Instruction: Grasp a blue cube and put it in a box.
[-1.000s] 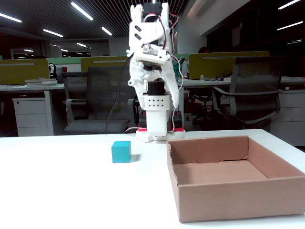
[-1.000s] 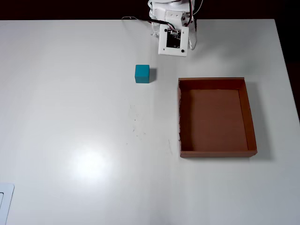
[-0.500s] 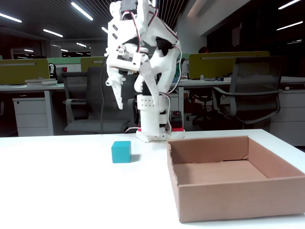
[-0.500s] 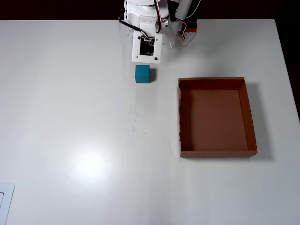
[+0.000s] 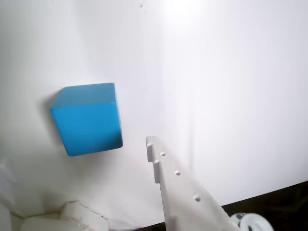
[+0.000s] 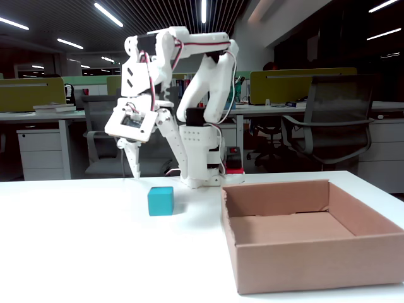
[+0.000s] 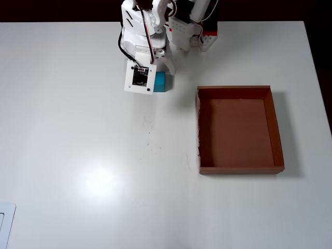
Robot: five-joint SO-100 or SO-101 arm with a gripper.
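Observation:
The blue cube (image 5: 86,119) sits on the white table, left of centre in the wrist view. It shows in the fixed view (image 6: 161,201) and, partly hidden under the wrist camera board, in the overhead view (image 7: 161,82). My gripper (image 6: 158,175) hovers just above the cube, open, with a finger (image 6: 133,165) pointing down on either side and not touching it. In the wrist view the gripper (image 5: 113,178) is empty, with one white finger (image 5: 175,187) right of the cube. The brown cardboard box (image 6: 303,278) stands empty to the right, also in the overhead view (image 7: 277,129).
The arm's base (image 6: 202,165) stands behind the cube at the table's far edge (image 7: 192,31). A red and black part (image 6: 235,165) sits beside the base. A white object (image 7: 5,223) lies at the near left corner. Office chairs and desks are behind the table.

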